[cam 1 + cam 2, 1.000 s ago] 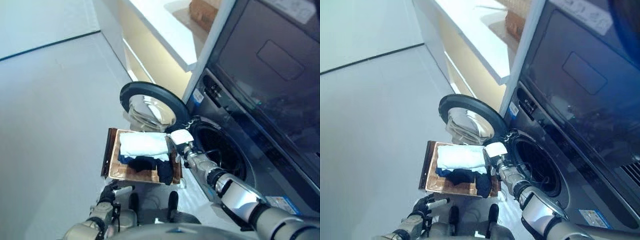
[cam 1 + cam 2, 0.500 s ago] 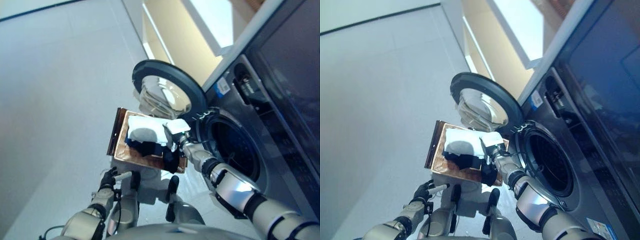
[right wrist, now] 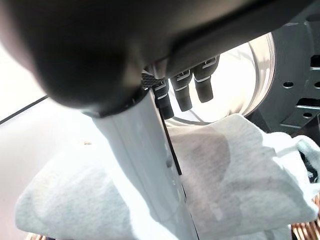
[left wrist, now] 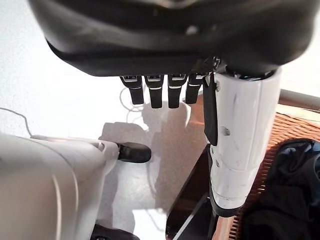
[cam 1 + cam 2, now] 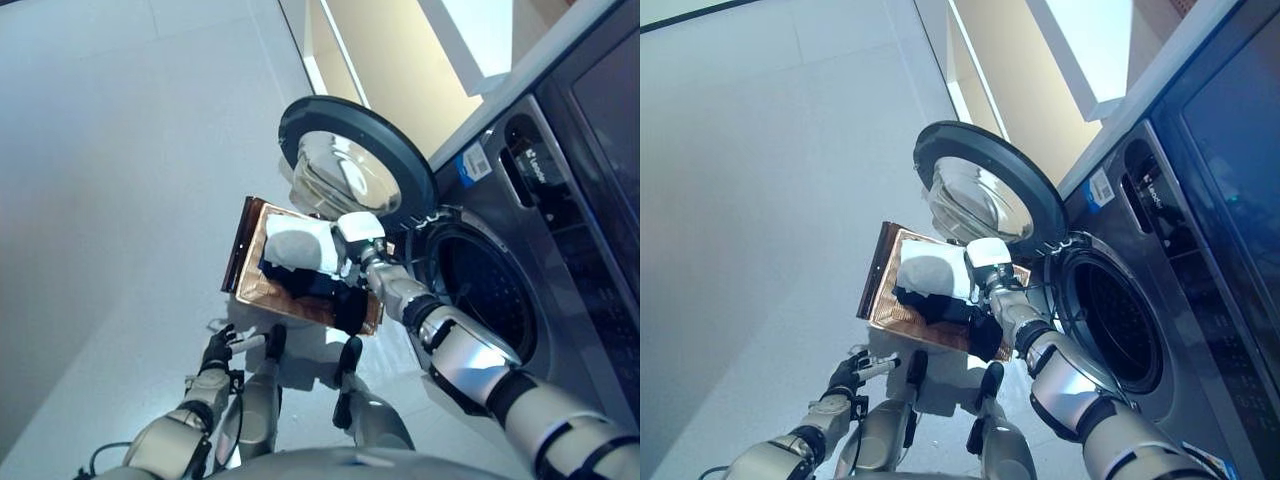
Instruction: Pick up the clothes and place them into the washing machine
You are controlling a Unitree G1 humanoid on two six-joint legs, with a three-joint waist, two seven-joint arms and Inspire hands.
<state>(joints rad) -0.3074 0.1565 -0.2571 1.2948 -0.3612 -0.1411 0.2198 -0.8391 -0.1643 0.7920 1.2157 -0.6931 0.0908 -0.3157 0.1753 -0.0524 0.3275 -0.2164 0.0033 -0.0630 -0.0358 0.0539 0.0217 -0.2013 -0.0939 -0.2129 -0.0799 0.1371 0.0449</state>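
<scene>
A shallow wicker basket (image 5: 258, 292) rests on a low dark brown box (image 5: 238, 252) beside the washing machine. In it lie a folded white cloth (image 5: 296, 244) and dark clothes (image 5: 312, 286); one dark piece hangs over the near edge (image 5: 350, 310). My right hand (image 5: 358, 230) is open, held just over the white cloth's machine-side end; its fingers (image 3: 182, 92) are straight above the cloth (image 3: 240, 165). My left hand (image 5: 217, 351) hangs low by the box, open and empty, its fingers (image 4: 156, 91) relaxed. The basket's weave (image 4: 295, 127) and dark clothes (image 4: 295, 195) show past it.
The washing machine's round door (image 5: 352, 165) stands open behind the basket, and the dark drum opening (image 5: 482, 300) is to the right of it. A pale cabinet (image 5: 400, 60) stands farther back. Grey floor (image 5: 110, 180) spreads to the left.
The camera has tilted, shifting the whole picture. My right hand has edged from the basket's machine-side rim over the end of the white cloth. My left hand has shifted a little.
</scene>
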